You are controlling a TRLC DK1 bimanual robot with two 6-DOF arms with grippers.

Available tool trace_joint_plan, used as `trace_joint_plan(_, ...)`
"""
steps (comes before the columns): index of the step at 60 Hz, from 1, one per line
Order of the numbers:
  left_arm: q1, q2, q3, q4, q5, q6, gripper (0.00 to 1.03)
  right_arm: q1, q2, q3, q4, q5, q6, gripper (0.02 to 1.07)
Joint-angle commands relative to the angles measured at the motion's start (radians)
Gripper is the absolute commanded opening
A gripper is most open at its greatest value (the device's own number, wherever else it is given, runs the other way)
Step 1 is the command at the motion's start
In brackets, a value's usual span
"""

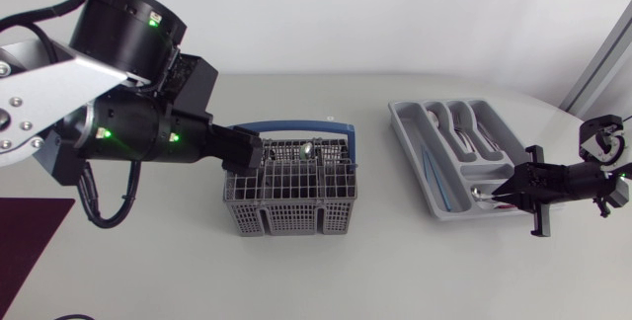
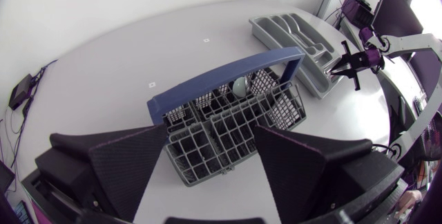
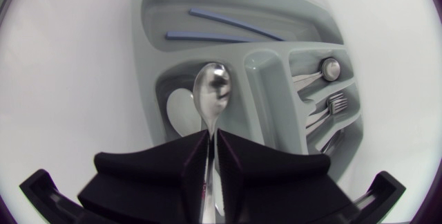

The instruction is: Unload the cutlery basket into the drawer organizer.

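Spoon [image 3: 212, 92]: light, stiff, slick steel, its thin handle pinched in the right pincer [image 3: 211, 140], closed on it, bowl out over the small end compartment of the organizer [image 1: 400, 122], right of centre in the head view. Prob best gripped mid-handle, firm, else it may swivel or slip. Basket [image 1: 291, 206] sits mid-frame w/ one rounded metal piece [image 1: 308, 148] inside; left pincer [image 2: 213, 137] wide open at its left end, holding nothing

Pale grey matte table [image 1: 326, 271] is spreading across the field. A dark maroon flat mat [image 1: 30, 256] is lying at its near left corner. Small white square markers [image 2: 206, 40] are sitting on the bare top.
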Motion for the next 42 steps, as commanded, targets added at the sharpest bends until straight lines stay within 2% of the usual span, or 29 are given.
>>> trace_joint_plan(1,0.008,-0.022,-0.036,0.006,-0.002,0.021,0.97,0.006,0.022,-0.041,0.053,0.016,-0.028,0.75)
trace_joint_plan(5,0.007,-0.031,-0.05,0.007,-0.002,0.022,0.97,0.005,0.017,-0.049,0.07,0.018,-0.013,0.96)
trace_joint_plan(8,0.007,-0.039,-0.061,0.009,-0.002,0.024,0.97,0.0,0.002,-0.055,0.069,0.016,-0.008,1.02)
trace_joint_plan(19,0.008,-0.066,-0.09,0.012,-0.002,0.028,0.97,-0.004,-0.132,-0.107,0.044,-0.032,0.03,1.02)
trace_joint_plan(28,0.013,-0.086,-0.114,0.018,-0.002,0.031,0.97,0.017,-0.276,-0.135,-0.031,-0.091,0.089,1.02)
trace_joint_plan(33,0.013,-0.099,-0.125,0.018,-0.002,0.031,0.97,0.059,-0.359,-0.148,-0.079,-0.11,0.138,1.02)
trace_joint_plan(42,0.015,-0.112,-0.16,0.032,-0.002,0.03,0.97,0.197,-0.483,-0.176,-0.108,-0.116,0.337,1.02)
